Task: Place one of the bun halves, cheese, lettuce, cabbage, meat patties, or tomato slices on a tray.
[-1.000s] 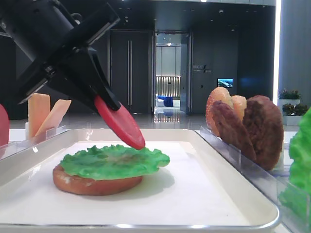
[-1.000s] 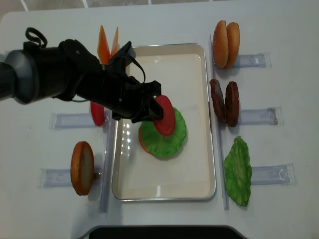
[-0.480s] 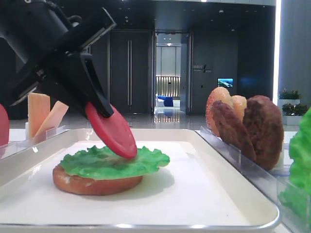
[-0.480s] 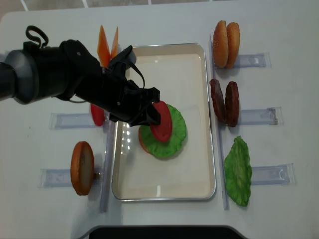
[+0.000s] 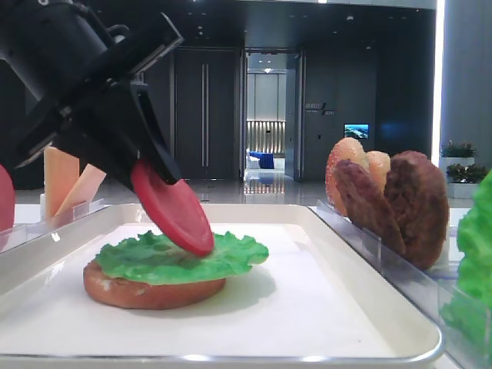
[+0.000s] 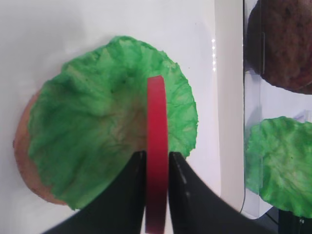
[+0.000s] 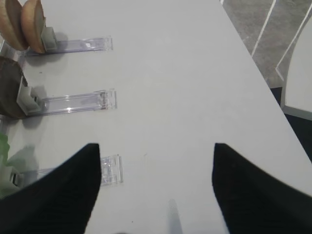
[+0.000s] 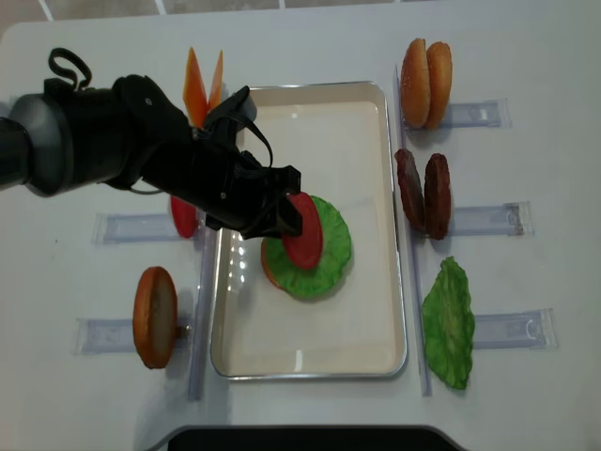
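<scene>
In the high exterior view, the black left gripper (image 5: 154, 184) holds a smooth pinkish-red round tomato slice (image 5: 172, 209) at a steep tilt, its lower edge touching the ruffled bright green lettuce leaf (image 5: 178, 257) that lies on a tan-brown bun half (image 5: 146, 290) on the floor of the cream-white rectangular tray (image 5: 323, 315); let go at this angle, the slice may roll on its rim or flop off-centre, perhaps sliding onto the tray floor. The right wrist view shows only the two dark fingers (image 7: 58, 195) of the right gripper standing apart over a bare white table (image 7: 165, 97) beside narrow clear plastic holders (image 7: 78, 101), gripping nothing, so no risk comes from that side. In the left wrist view the slice stands edge-on between the two black fingers (image 6: 130, 190), which are closed against its faces; if the pads cling, the slice may be dragged and pull the leaf askew. The overhead view places the slice over the middle of the leaf, near the tray's centre, with the bulky arm (image 8: 103, 150) low over the tray's left rim, which it may knock.
</scene>
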Tool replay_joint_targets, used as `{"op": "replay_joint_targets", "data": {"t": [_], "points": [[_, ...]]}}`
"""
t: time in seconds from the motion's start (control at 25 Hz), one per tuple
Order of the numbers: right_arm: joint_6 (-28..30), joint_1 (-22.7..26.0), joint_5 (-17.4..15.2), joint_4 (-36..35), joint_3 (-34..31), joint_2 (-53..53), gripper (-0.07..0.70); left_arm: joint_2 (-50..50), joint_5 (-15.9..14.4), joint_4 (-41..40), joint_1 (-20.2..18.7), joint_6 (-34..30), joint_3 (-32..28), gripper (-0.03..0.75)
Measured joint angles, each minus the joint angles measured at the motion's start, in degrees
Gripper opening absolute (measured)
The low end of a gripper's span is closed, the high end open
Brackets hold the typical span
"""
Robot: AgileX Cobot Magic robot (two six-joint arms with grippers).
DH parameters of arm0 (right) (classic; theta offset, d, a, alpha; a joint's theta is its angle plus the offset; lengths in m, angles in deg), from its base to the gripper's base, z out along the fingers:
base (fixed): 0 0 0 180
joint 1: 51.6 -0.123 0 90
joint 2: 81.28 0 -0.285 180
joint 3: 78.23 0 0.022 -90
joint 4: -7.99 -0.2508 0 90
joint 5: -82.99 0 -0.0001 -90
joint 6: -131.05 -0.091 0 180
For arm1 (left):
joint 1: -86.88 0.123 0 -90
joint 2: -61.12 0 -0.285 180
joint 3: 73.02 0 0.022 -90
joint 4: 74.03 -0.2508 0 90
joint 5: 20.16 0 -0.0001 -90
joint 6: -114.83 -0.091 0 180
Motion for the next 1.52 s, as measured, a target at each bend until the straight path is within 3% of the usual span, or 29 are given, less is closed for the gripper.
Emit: {"op": "replay_joint_targets", "data": {"t": [0.16,0.36,0.64,0.96,1.24,1.52], "points": [[0.00,0.00,0.00,0.00,0.00,0.00,0.464,0.00,0.00,0.00,0.00,0.09,0.00,0.245],[0.00,0.00,0.00,0.00,0.00,0.00,0.464,0.00,-1.15,-0.89,0.00,0.20,0.00,0.327],[0.00,0.00,0.00,0.00,0.00,0.00,0.464,0.00,-3.14,-5.34,0.00,5.14,0.00,0.491],[0.00,0.00,0.00,0.00,0.00,0.00,0.464,0.00,-6.85,-12.01,0.00,10.07,0.42,0.519],[0.00,0.00,0.00,0.00,0.00,0.00,0.464,-3.65,-10.11,-23.40,0.00,18.91,3.72,0.552],[0.00,0.00,0.00,0.00,0.00,0.00,0.464,-4.78,-16.56,-28.91,0.00,24.30,10.15,0.584]]}}
